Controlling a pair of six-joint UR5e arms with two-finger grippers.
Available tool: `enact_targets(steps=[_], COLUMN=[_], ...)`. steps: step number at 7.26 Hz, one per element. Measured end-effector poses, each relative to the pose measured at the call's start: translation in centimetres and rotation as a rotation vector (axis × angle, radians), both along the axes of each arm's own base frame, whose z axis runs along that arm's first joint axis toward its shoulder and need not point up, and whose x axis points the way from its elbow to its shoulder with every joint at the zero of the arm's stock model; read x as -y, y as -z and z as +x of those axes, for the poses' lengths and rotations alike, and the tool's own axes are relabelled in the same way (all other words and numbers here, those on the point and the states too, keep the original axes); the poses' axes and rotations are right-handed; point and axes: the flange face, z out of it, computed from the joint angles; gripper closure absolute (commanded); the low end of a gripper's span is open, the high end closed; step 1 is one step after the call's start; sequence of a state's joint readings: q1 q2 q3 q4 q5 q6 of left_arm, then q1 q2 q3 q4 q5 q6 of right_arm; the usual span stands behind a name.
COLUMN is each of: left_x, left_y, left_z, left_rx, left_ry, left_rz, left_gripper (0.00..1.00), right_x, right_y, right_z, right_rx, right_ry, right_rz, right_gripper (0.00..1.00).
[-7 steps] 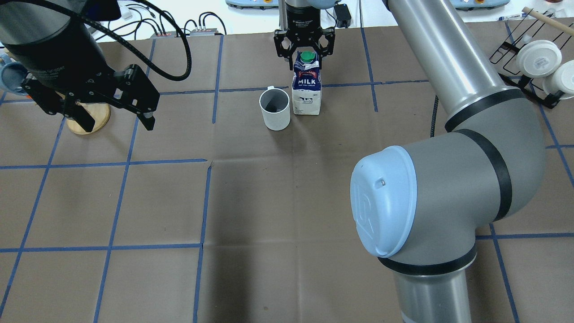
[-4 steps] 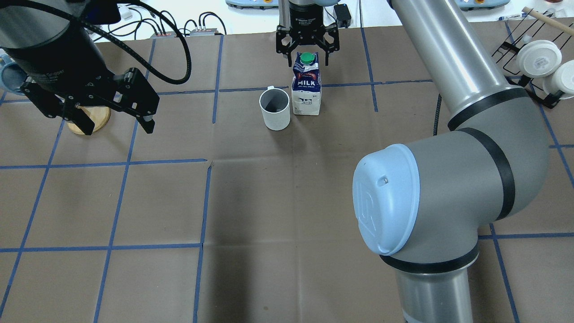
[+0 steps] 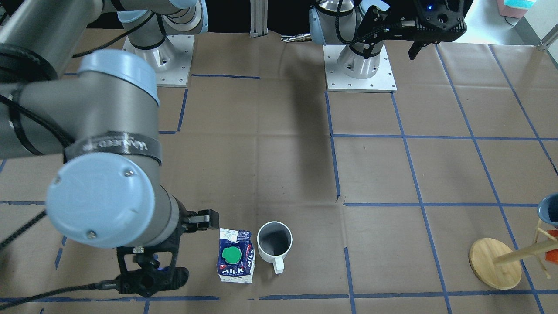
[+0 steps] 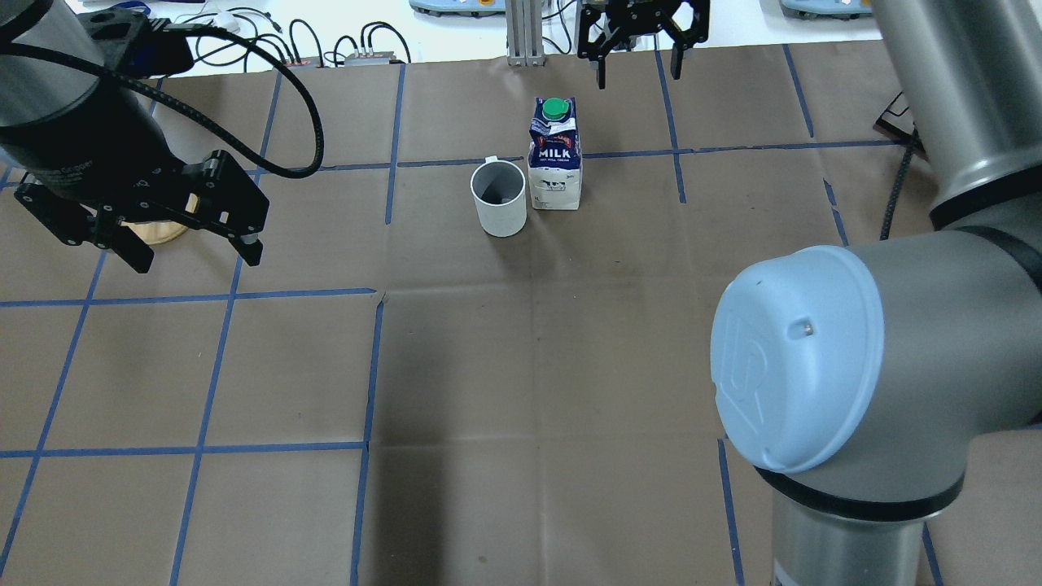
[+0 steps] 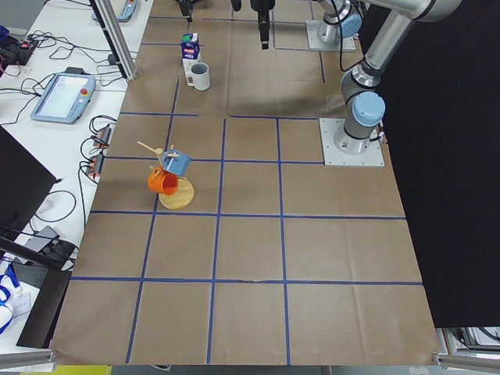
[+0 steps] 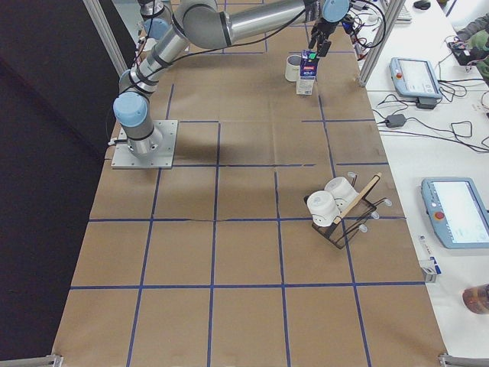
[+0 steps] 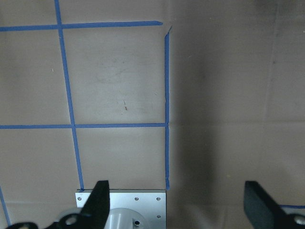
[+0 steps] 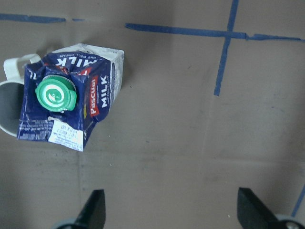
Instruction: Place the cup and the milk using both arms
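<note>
On the table (image 4: 521,366) one cup (image 4: 498,198) and one milk (image 4: 555,155) stand upright, just beside each other. Two grippers hang spread wide, holding nothing: left gripper (image 4: 195,252) well aside, right gripper (image 4: 638,69) near the milk.

Robotics lab, no question: left arm (image 3: 331,17) and right arm (image 3: 100,144) bolted on steel plates (image 3: 390,83) to a table (image 5: 250,258) papered brown with a blue tape grid (image 4: 203,448), teach pendants (image 6: 416,76) on white side benches (image 6: 458,160) (cables (image 4: 299,32) trailing all over), aluminium frame posts (image 4: 521,32) along the edge.
</note>
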State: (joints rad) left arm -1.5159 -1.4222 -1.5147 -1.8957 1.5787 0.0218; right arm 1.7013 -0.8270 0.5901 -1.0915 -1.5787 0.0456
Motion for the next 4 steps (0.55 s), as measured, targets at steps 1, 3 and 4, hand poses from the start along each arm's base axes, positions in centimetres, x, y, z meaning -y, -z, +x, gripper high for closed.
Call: enact_targets(steps=[1,3,4], left_x=[-0.1,0.0,0.0], left_y=[0.1,0.2,0.2], left_z=[0.4,1.0,1.0], left_rx=[-0.005,-0.012,-0.013], left_ry=[0.0,0.001,0.001], left_rz=[0.001,0.002,0.002], left_gripper=[0.0,0.0,0.0], right_x=[-0.9,-1.9,-2.7], right_y=[-1.3,-2.0,-1.9], right_z=[-1.8,-4.6,-5.1], right_rx=[0.0,0.006,0.006], right_ry=[0.005,0.011,0.011], right_rz=[0.03,0.076,0.098], right_gripper=[0.08,0.1,0.12])
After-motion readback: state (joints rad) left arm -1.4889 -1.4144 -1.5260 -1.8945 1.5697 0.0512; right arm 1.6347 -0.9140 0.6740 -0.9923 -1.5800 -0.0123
